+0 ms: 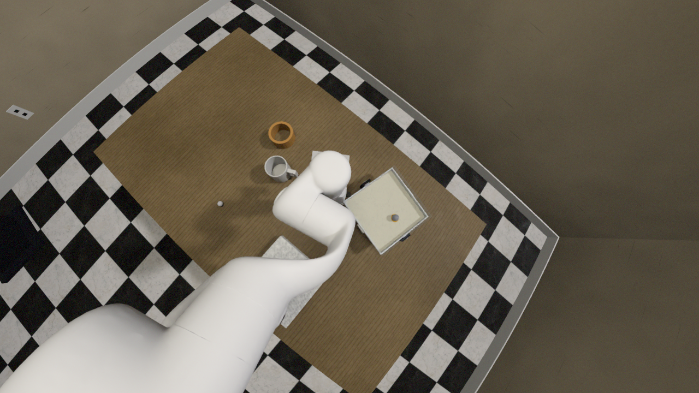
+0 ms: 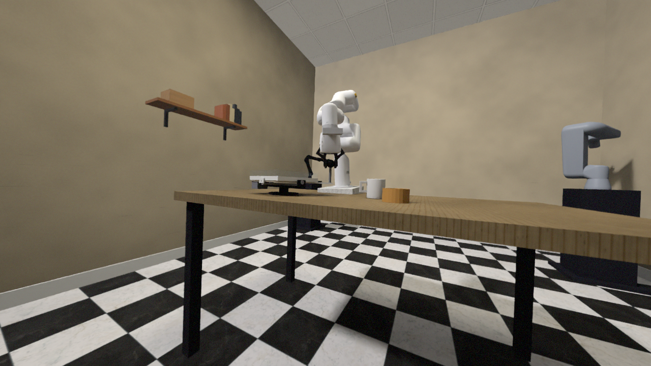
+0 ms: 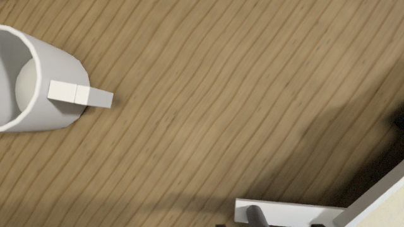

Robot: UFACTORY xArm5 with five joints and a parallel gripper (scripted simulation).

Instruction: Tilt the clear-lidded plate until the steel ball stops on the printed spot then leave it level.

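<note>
The square clear-lidded plate (image 1: pixel 386 210) stands on its pivot at the right of the table, and in the side view (image 2: pixel 284 178) it looks level. The steel ball (image 1: pixel 395 218) lies inside it, toward the right corner. I cannot make out the printed spot apart from the ball. My gripper (image 2: pixel 324 166) hangs at the plate's edge nearest the arm and is open over the plate's grey handle post (image 3: pixel 256 216), which stands on a white tab. In the top view my arm hides the fingers.
A white mug (image 1: pixel 279 168) stands just left of the arm and also shows in the wrist view (image 3: pixel 38 82). An orange ring (image 1: pixel 280 134) lies beyond the mug. A small loose ball (image 1: pixel 220 203) rests on the table farther left. All are apart from the plate.
</note>
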